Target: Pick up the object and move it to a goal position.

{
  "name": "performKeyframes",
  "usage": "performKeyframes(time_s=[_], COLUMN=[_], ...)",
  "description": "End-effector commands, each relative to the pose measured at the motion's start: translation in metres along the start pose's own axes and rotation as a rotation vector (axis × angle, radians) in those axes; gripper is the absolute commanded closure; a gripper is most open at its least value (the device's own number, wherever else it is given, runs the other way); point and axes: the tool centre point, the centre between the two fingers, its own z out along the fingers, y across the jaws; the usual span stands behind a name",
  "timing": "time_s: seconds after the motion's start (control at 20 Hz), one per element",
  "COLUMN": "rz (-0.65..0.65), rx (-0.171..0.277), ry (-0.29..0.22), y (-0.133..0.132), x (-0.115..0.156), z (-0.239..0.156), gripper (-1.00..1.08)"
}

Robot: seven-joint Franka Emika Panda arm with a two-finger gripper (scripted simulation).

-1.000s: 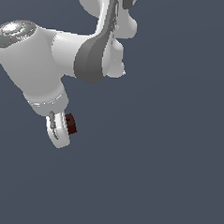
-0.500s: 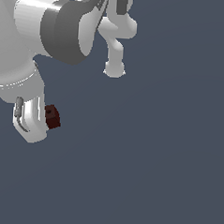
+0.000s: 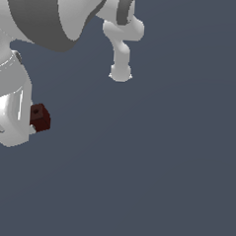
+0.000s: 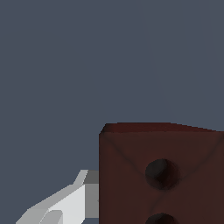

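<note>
Since the earlier frames the arm had swung toward the exterior view's left and nearer the camera, carrying the brick (image 3: 40,117) with it; the gripper (image 3: 25,126) now sat at that view's left edge, partly cut off. The brick was against the gripper's finger (image 3: 13,116), on the side facing the exterior view's right, and nothing showed beneath it, so it appeared to be held aloft, not resting on anything. In the wrist view the brick (image 4: 162,175) filled the near field with a pale finger (image 4: 65,203) touching one face. The other finger was hidden, but the pincer seemed clamped on the brick, which suited a carry toward the goal. No goal marker was visible in either view.
</note>
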Motion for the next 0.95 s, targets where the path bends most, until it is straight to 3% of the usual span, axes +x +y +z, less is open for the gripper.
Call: performKeyframes(time_s=[0.0,0.9], rz=[-0.001,0.000], rx=[0.002,0.002], ry=[0.001,0.001], y=[0.000,-0.001], x=[0.004,0.013], z=[-0.007,-0.019], gripper=[1.08,1.08])
